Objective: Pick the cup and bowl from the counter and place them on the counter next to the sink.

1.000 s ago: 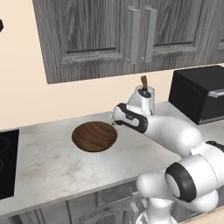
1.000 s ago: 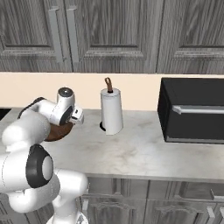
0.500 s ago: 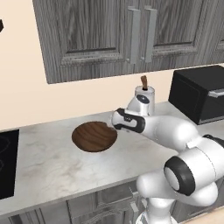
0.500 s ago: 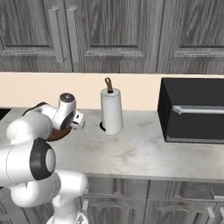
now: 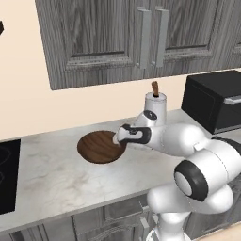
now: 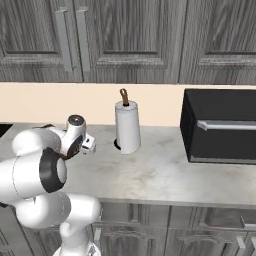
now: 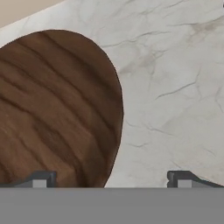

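The dark brown wood-grain bowl (image 5: pixel 98 147) lies on the pale marbled counter (image 5: pixel 56 179), left of the arm. My gripper (image 5: pixel 116 139) hangs open just over the bowl's right rim. In the hand view the bowl (image 7: pixel 52 109) takes up the left half. The gripper (image 7: pixel 111 179) straddles the rim there: one fingertip (image 7: pixel 41 179) sits over the wood and the other over bare counter (image 7: pixel 175 87). Nothing is held between the jaws. The cup and the sink are out of view.
A tall white paper towel roll with a brown loop handle stands behind the arm near the wall. A black toaster (image 5: pixel 214 101) (image 6: pixel 220 125) sits to the right. The black cooktop (image 5: pixel 7 174) is at the far left, and wall cabinets hang overhead.
The hand has come down and a little left, closer to the bowl's right rim. The jaws stayed open and the bowl has not moved.
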Tool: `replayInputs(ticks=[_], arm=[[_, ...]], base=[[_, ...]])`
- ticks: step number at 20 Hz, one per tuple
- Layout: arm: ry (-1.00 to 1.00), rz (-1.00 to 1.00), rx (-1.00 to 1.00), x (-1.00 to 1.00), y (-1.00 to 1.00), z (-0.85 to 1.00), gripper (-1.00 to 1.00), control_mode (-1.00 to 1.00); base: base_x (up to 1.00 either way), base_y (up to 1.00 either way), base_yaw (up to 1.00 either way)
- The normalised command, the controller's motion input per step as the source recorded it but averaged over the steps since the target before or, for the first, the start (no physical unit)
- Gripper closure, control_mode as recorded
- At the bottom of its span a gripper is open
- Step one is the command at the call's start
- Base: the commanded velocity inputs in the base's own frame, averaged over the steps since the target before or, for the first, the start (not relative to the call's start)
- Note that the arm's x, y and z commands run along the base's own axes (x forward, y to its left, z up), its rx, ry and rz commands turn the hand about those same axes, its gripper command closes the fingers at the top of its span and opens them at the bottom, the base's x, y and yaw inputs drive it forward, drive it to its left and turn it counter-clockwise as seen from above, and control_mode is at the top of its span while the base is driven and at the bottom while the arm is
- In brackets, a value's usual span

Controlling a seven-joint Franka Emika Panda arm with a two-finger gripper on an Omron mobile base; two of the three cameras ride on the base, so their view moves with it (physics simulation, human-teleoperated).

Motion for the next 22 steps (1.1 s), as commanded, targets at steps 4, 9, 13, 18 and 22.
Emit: replayInputs(ticks=[4,9,13,18,22], arm=[[0.00,0.00,0.00,0.00,0.19,-0.16,-1.00,-1.00],[0.00,0.00,0.00,0.00,0.27,-0.02,-1.00,-1.00],[0.00,0.00,0.00,0.00,0.26,-0.05,-1.00,-1.00],[0.00,0.00,0.00,0.00,0.16,-0.10,-1.00,-1.00],[0.00,0.00,0.00,0.00,0.11,-0.03,-1.00,-1.00]], base=[[0.00,0.00,0.00],[0.00,0.00,0.00],[0.00,0.00,0.00],[0.00,0.00,0.00],[0.00,0.00,0.00]])
